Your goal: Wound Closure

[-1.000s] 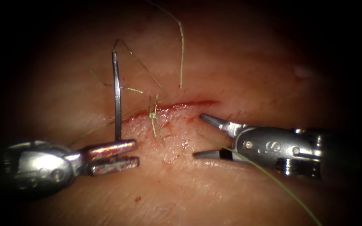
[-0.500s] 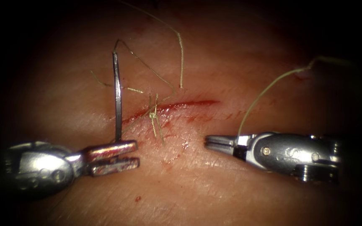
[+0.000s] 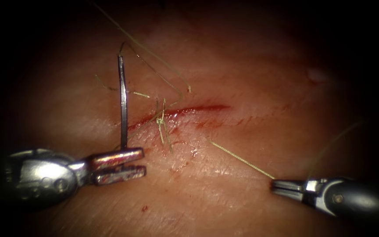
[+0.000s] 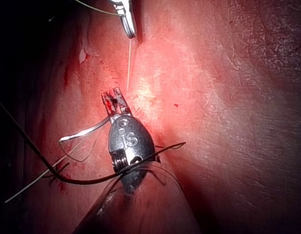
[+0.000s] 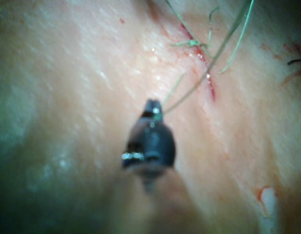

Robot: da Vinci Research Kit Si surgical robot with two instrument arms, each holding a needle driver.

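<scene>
Left arm's silver needle driver (image 3: 118, 162) grips the dark curved steel needle (image 3: 122, 101) near one end; the needle stands upright, clear of the pale pink tissue (image 3: 224, 175), just left of the red cut (image 3: 185, 110). Right arm's tool (image 3: 286, 188), jaws closed, clamps the thin yellowish thread (image 3: 242, 160), which runs taut up toward the cut. Knotted stitch (image 3: 159, 120) sits on the cut.

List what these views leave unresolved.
- Needle tip: endoscope view, hidden by the left tool where it is gripped.
- Thread far end: leaves the endoscope view's upper edge.
- Right tool grip on the thread: right wrist view, blurred.
</scene>
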